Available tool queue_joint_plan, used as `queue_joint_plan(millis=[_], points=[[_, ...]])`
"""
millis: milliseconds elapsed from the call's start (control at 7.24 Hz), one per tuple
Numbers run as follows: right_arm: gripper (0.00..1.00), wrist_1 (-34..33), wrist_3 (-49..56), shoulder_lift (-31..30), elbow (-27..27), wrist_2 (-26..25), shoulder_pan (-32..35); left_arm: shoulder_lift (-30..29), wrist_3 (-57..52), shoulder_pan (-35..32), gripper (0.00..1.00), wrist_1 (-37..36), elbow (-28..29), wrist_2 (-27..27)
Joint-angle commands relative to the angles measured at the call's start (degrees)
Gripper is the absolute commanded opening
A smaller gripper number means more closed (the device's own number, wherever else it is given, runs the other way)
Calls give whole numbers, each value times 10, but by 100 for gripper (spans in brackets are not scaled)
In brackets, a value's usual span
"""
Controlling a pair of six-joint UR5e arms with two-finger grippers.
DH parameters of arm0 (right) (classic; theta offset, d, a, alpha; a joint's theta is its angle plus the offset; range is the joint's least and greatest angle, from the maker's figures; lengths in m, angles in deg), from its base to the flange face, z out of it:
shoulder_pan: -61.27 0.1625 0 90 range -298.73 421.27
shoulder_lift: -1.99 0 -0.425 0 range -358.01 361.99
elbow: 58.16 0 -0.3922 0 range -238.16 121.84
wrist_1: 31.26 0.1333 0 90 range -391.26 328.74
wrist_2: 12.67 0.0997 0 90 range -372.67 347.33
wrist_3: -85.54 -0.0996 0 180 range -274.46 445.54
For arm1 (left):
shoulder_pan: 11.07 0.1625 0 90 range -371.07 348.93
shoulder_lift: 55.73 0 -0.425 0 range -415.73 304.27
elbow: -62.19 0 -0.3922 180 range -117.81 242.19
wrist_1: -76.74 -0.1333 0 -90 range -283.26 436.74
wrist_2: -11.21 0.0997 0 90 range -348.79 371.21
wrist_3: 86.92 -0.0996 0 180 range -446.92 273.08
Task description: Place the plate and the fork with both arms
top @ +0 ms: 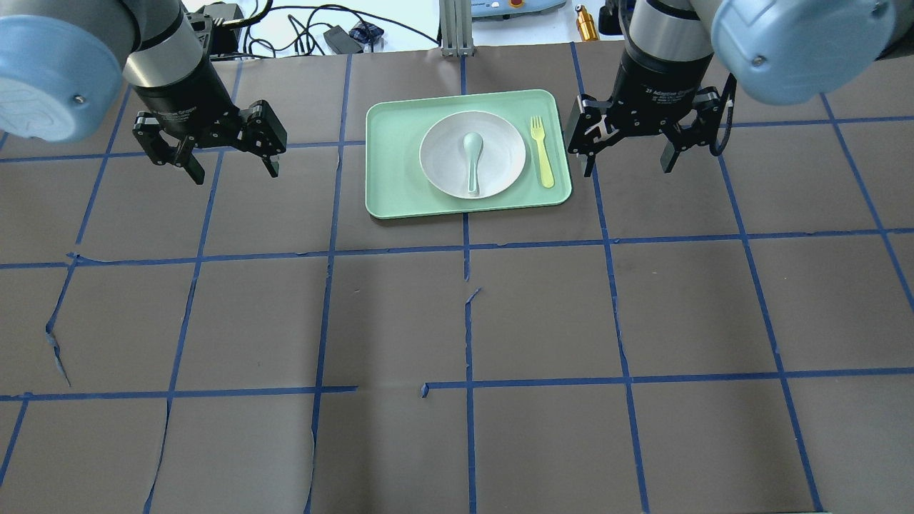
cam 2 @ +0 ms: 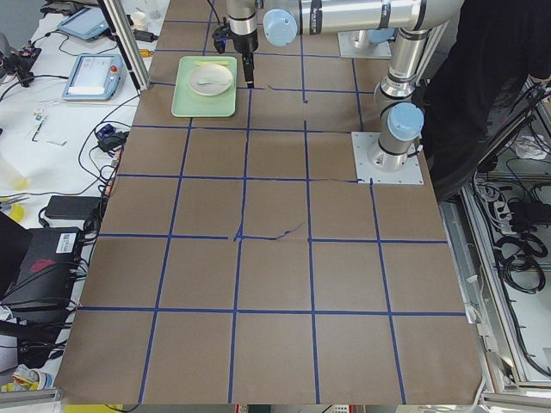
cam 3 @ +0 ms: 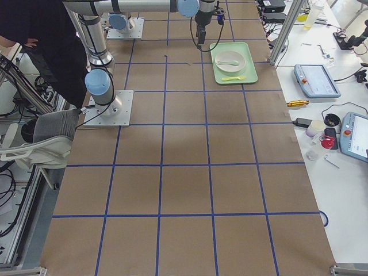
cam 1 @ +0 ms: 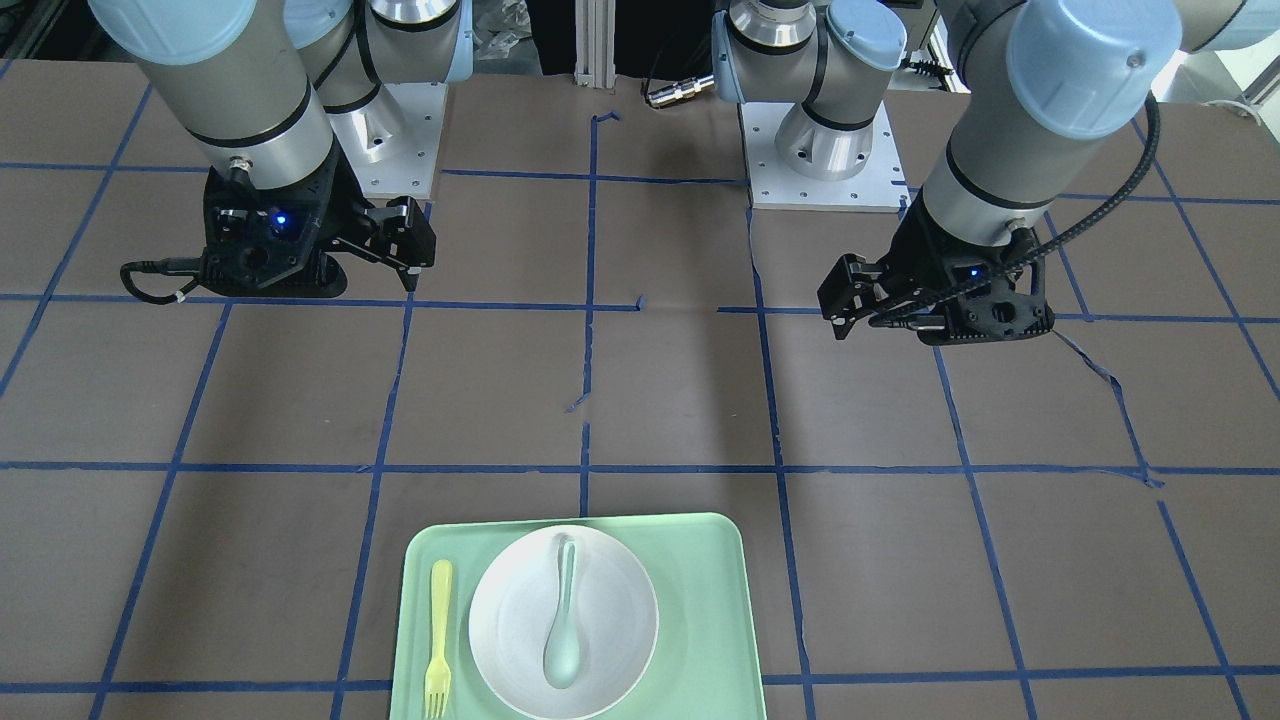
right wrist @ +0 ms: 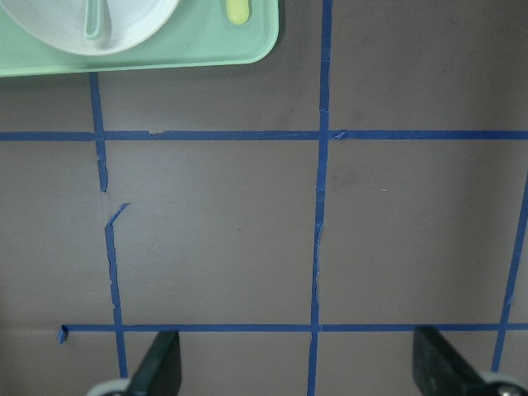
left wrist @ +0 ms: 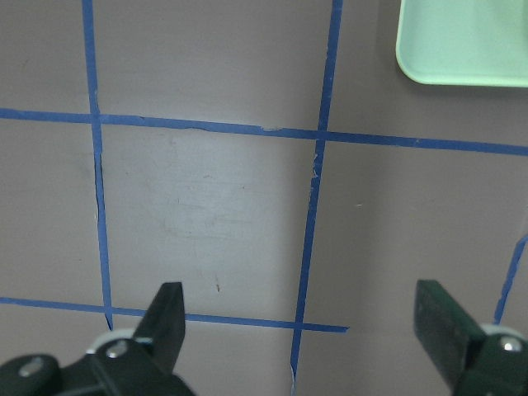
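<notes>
The off-white plate (top: 500, 153) lies in the mint-green tray (top: 393, 185) at the table's far middle. A grey-green spoon (top: 472, 160) lies in the plate. The pale-yellow fork (top: 541, 160) lies in the tray to the plate's right. My left gripper (top: 234, 171) hangs open and empty above the table left of the tray. My right gripper (top: 626, 169) hangs open and empty just right of the tray. The right wrist view shows the plate's edge (right wrist: 140, 16), the fork's end (right wrist: 237, 10) and the open fingers (right wrist: 161, 367). The left wrist view shows a tray corner (left wrist: 462, 41).
The brown table top carries a grid of blue tape (top: 468, 246). The arm bases (cam 1: 825, 150) stand at the robot's side. Side benches hold tablets and cables (cam 3: 313, 80). An operator (cam 2: 482, 86) stands by the robot.
</notes>
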Motion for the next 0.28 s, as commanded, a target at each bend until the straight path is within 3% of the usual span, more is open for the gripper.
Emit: queue_joint_plan(millis=[0, 138], points=[[100, -6, -2, 1, 0, -1, 0, 9, 2, -2, 100, 1, -1, -1], [100, -5, -2, 0, 0, -1, 0, 10, 3, -3, 100, 1, -2, -1]])
